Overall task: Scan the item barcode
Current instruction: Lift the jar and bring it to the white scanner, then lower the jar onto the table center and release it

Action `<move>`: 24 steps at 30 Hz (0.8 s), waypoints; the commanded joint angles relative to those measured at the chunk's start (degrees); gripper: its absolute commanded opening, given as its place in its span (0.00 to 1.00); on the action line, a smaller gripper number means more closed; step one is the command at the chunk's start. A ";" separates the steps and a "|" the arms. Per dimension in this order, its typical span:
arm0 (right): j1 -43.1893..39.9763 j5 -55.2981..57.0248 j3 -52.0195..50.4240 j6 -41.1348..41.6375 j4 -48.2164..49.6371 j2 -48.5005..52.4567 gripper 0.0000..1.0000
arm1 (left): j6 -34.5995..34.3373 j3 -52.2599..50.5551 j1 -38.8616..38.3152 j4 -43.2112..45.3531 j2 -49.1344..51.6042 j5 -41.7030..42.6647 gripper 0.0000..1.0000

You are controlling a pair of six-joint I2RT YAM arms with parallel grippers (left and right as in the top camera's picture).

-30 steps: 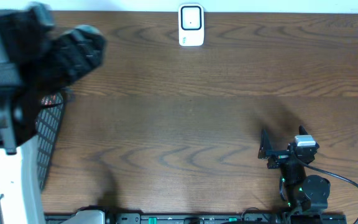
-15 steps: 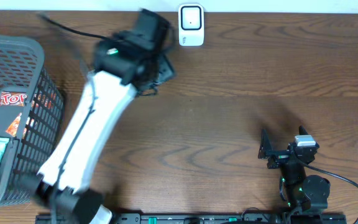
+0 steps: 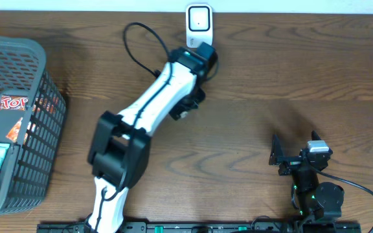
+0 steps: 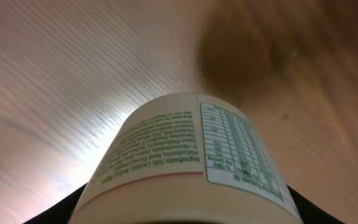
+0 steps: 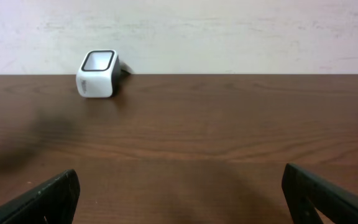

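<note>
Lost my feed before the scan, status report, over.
Left gripper, jaws shut on bottle, just short of scanner. Right gripper, jaws open, parked, empty. Bottle's printed label in left wrist view, no barcode seen. Nothing seen in the way.

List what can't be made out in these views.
- Left wrist: white labelled plastic bottle, no barcode on the side shown, print blurred, near end cut off by the lower edge.
- Overhead: the bottle hidden beneath the left arm beside the white barcode scanner.
- Overhead: grey mesh basket cut off by the left edge.
</note>
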 commanded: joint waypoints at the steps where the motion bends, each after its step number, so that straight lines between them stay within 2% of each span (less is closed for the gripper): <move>1: -0.39 0.26 -0.20 -0.48 -0.07 -0.13 0.99 | -1.68 0.28 -1.77 0.68 2.38 2.82 0.57; 7: -0.39 0.26 -0.20 -0.48 -0.07 -0.13 0.99 | 1.70 0.28 -3.19 6.14 3.30 6.05 0.57; 15: -0.39 0.26 -0.20 -0.48 -0.07 -0.13 0.99 | 1.11 -0.04 -3.19 8.61 3.32 8.55 0.57; 21: -0.39 0.28 -0.20 -0.48 -0.07 -0.13 0.99 | -8.55 -3.80 -3.17 9.66 3.32 8.63 0.61; 24: -0.39 0.26 -0.20 -0.48 -0.07 -0.13 0.99 | -10.91 -6.71 -3.17 12.61 3.32 9.66 0.62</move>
